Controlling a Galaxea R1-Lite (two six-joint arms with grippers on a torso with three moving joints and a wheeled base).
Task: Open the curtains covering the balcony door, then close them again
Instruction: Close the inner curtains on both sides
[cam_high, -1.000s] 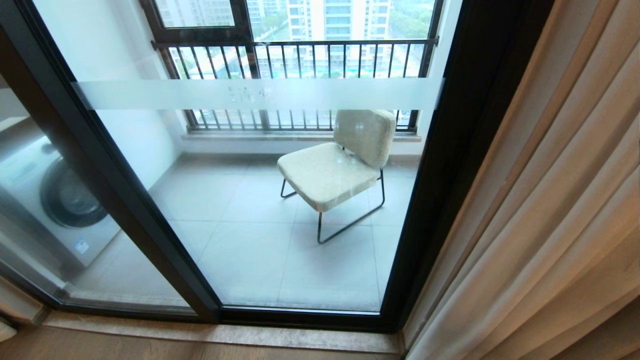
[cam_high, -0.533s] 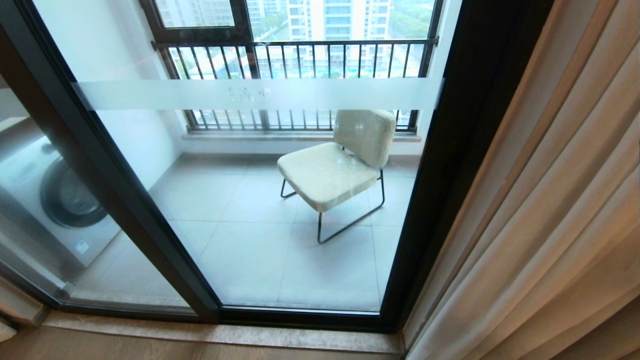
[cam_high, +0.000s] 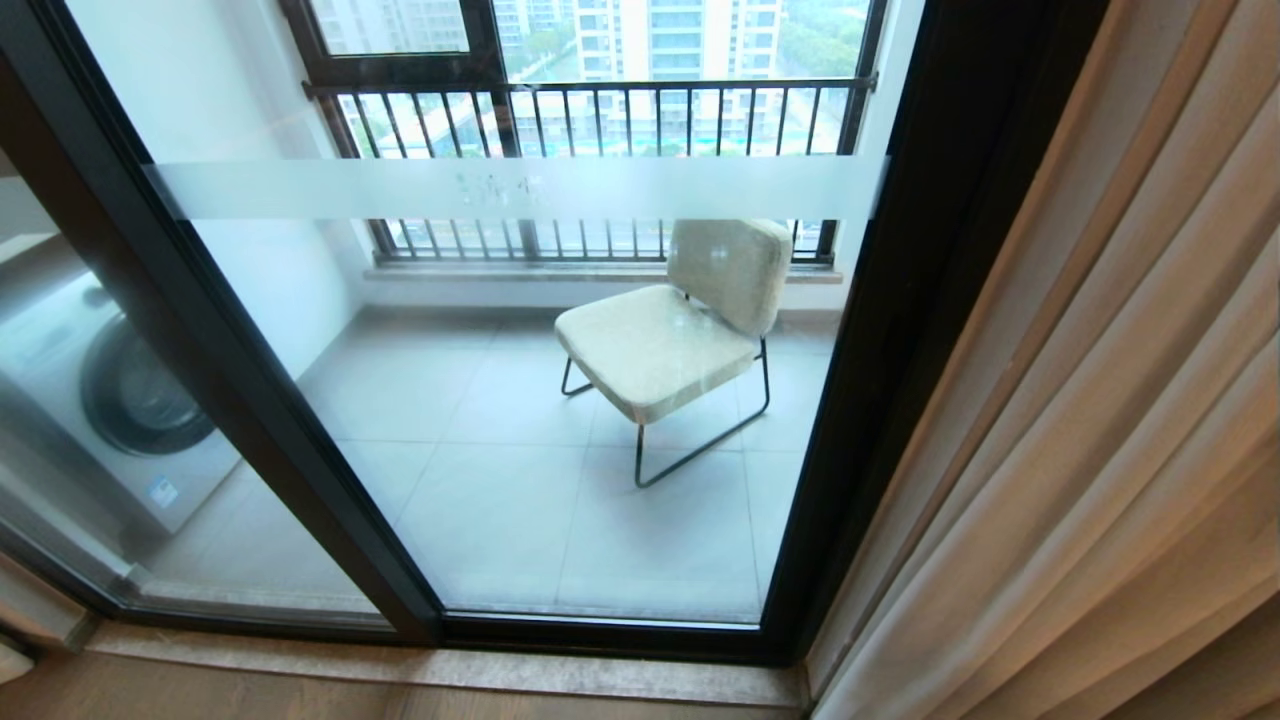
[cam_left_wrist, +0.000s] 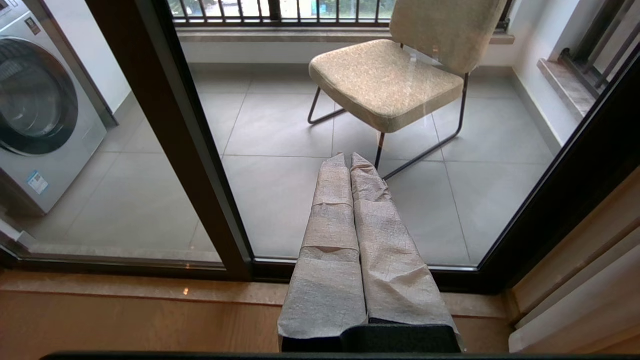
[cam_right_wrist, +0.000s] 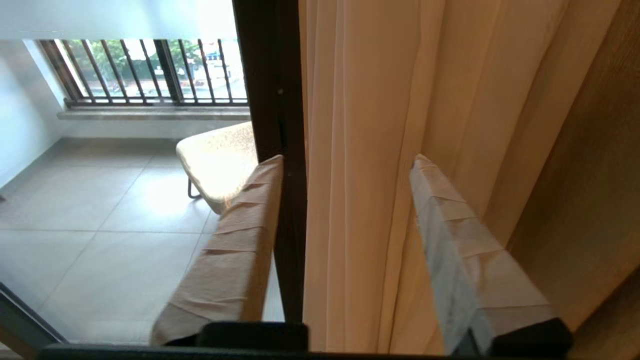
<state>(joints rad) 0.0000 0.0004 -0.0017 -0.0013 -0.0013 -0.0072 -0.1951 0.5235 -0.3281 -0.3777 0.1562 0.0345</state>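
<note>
Between the spread fingers of my right pincer (cam_right_wrist: 345, 160), the curtains (cam_right_wrist: 370, 150) hang gathered beside the bared balcony door (cam_high: 520, 420): opened, closing remains; my left pincer (cam_left_wrist: 350, 162) is together.

Head view: high, looking forward and steeply down through the balcony door (cam_high: 520, 400), close to the glass, with the curtains (cam_high: 1080, 420) along the robot's right. Left wrist view: low, near the sill, facing out over its own pincer (cam_left_wrist: 350, 160). Right wrist view: close against the curtain folds and door frame; all three share the chair (cam_high: 670, 330) on the balcony floor.
</note>
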